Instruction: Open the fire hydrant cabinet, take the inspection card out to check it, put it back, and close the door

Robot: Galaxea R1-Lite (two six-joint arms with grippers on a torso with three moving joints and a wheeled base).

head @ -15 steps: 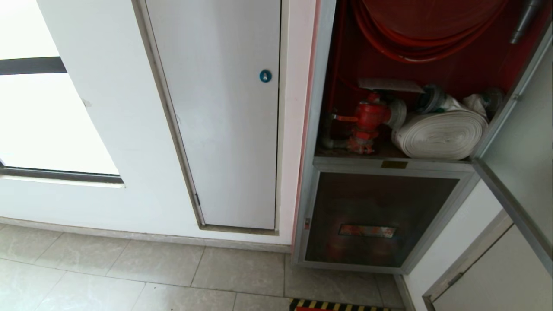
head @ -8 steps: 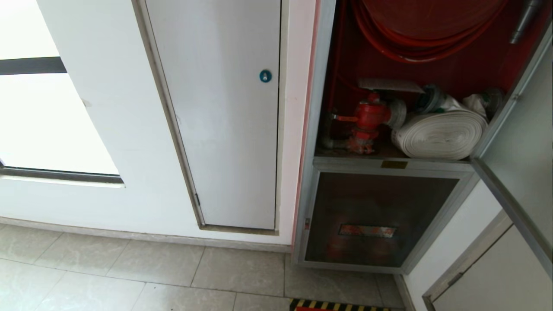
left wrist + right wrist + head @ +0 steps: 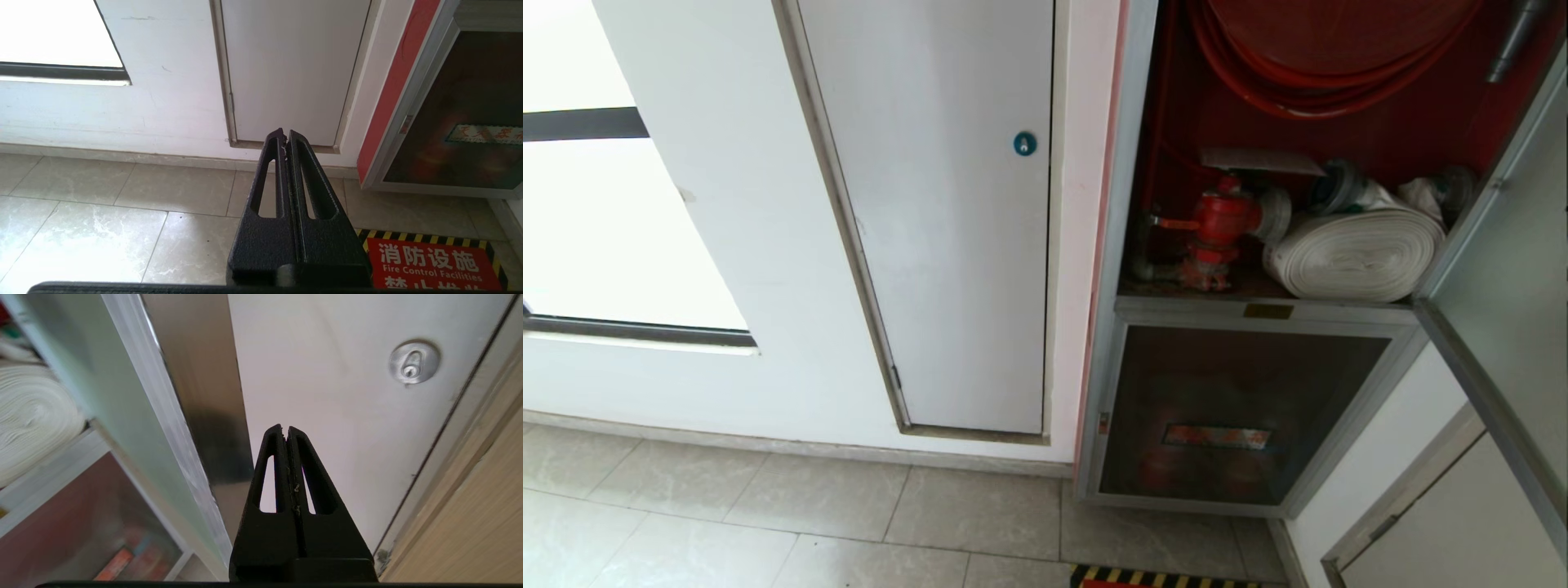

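You see the fire hydrant cabinet at the right of the head view, its door swung open along the right edge. The inspection card lies flat, long axis left-right, above the red valve and beside the hose roll. White panel stands centre. Left hand shut, empty, over floor tiles. Right hand shut, empty, beside the door's edge.

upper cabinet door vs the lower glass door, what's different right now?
The door stands swung open, baring the fire hose roll; the lower glass door is shut. The door looks pale; the lower one is dark with a red strip label. Both have silver metal frames.
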